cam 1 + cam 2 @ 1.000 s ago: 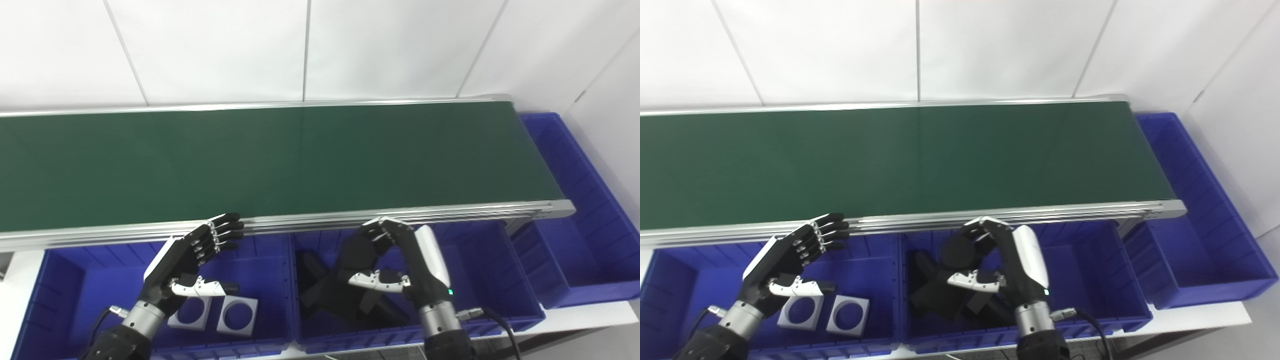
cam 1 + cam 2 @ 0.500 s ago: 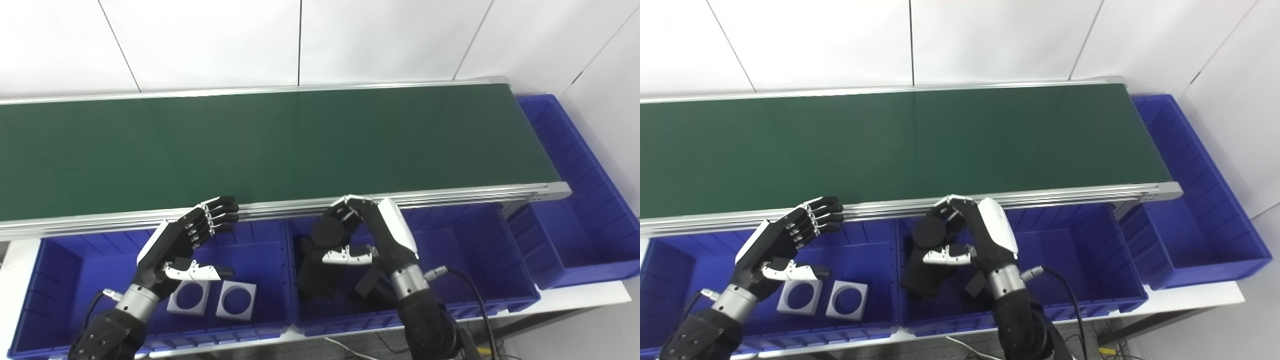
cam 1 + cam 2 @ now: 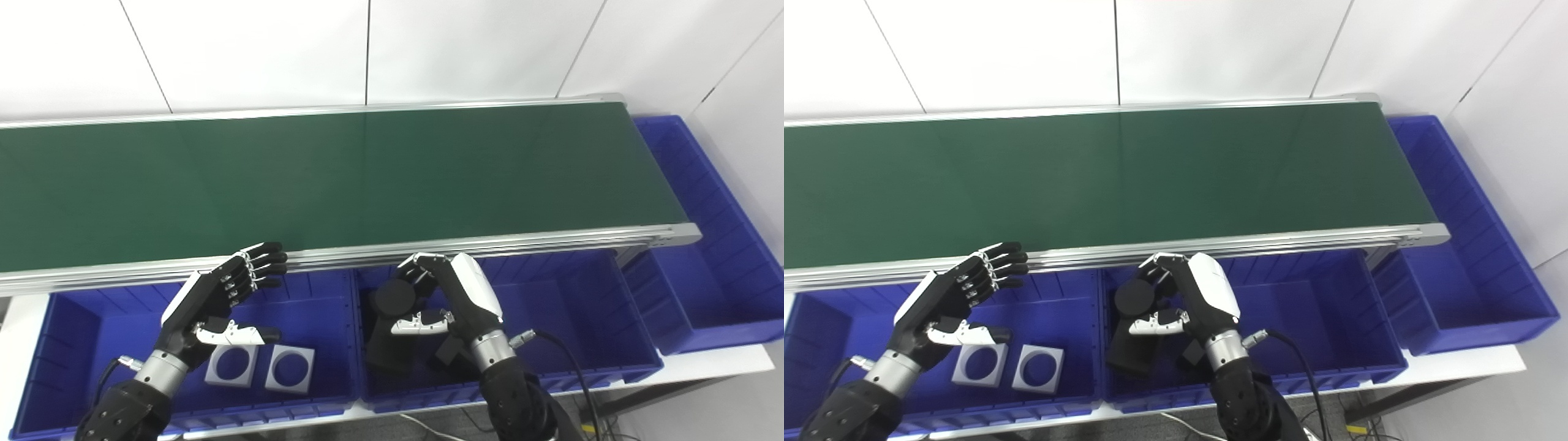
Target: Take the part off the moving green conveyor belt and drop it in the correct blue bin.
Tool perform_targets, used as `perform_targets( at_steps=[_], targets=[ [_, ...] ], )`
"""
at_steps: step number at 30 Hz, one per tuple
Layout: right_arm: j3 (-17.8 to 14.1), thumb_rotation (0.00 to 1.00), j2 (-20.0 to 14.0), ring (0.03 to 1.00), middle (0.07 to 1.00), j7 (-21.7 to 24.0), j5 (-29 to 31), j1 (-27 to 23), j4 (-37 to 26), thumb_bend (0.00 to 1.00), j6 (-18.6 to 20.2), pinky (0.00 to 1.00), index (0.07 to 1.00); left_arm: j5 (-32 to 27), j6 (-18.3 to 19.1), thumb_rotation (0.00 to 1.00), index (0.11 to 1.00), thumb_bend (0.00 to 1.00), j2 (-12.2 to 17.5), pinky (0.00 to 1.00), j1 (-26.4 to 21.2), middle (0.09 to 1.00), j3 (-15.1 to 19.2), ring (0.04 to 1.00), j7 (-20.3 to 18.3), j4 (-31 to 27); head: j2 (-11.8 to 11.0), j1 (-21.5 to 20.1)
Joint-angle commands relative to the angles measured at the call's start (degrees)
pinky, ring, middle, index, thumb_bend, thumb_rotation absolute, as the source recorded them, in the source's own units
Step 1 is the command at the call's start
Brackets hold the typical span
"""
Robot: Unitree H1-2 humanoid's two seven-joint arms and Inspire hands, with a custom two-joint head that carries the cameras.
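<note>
The green conveyor belt [image 3: 367, 177] carries no part. My right hand [image 3: 456, 300] hangs over the middle blue bin [image 3: 582, 318], just below the belt's front rail. Its fingers and thumb curl around a black part with a round top [image 3: 392, 300], whose body reaches down into the bin. Over the left blue bin [image 3: 79, 343] my left hand [image 3: 214, 306] is open, fingers stretched toward the rail, holding nothing. Two grey square parts with round holes [image 3: 231, 366] [image 3: 289, 369] lie in that bin under the hand.
Another black piece [image 3: 450, 355] lies in the middle bin beside my right wrist. A third blue bin [image 3: 704, 275] stands past the belt's right end. White wall panels rise behind the belt. A cable trails from my right forearm.
The camera tilted, shifting the whole picture. My right hand carried the black part left and slightly lower over the middle bin. My left hand stayed open over the left bin.
</note>
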Motion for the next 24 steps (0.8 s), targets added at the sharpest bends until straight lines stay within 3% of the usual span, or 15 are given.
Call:
perform_targets(
  at_steps=[1,24],
  targets=[
    [0.1,0.0,-0.2,0.417,0.505,-2.0,-1.4,-0.3,-1.6,0.52,-1.7,0.4,0.512,-1.5,-0.6,0.16,0.822,1.0,0.5,0.75,-0.5,0.802,0.6,0.779,-0.2,-1.3,0.0,0.2],
    [-6.0,0.0,-1.4,0.411,0.502,-2.0,-1.6,3.9,-8.5,0.51,0.6,0.41,0.523,-1.7,-0.1,0.15,0.822,1.0,1.2,0.77,-0.6,0.806,0.8,0.784,-0.5,-1.4,0.0,0.0]
  ],
)
